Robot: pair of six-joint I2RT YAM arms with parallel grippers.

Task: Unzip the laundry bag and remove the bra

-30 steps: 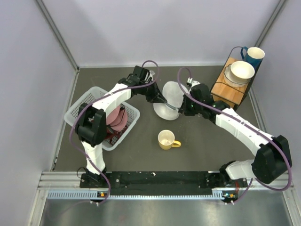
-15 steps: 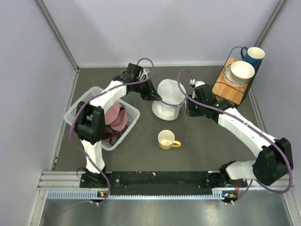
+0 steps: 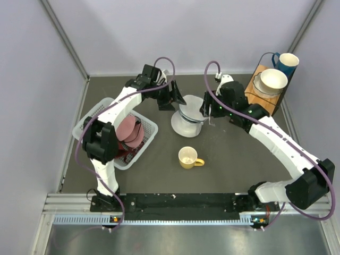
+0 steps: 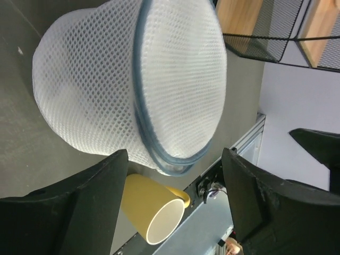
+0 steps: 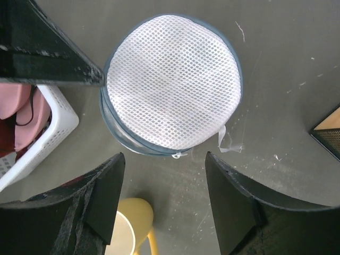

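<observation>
Handling of laundry bag (image 3: 188, 116): probably very light and soft, apt to dent under a pinch and to slide on the counter (image 3: 239, 159) when tugged, so best pinned on one side while drawing the zip from the other. Best taken by the blue-grey rim band (image 4: 137, 101), firmer than the netting, and by the small pull (image 5: 178, 154) at the 6 o'clock edge in the right wrist view. Possibly a zip tab, but too small to be sure. Not fragile, though easy to snag.

Looks: white see-through honeycomb net, round and domed, two halves joined at the band, thin white tag (image 5: 226, 139) hanging at 5 o'clock. Contents not made out. Resting mid-counter, at 12 o'clock from the yellow mug (image 3: 188, 157) and at 3 o'clock from the white basket (image 3: 90, 119).

Left hand (image 3: 171, 102) at the bag's 10 o'clock, spread, pinching nothing. Right hand (image 3: 206, 110) at its 3 o'clock, likewise spread and bare.
</observation>
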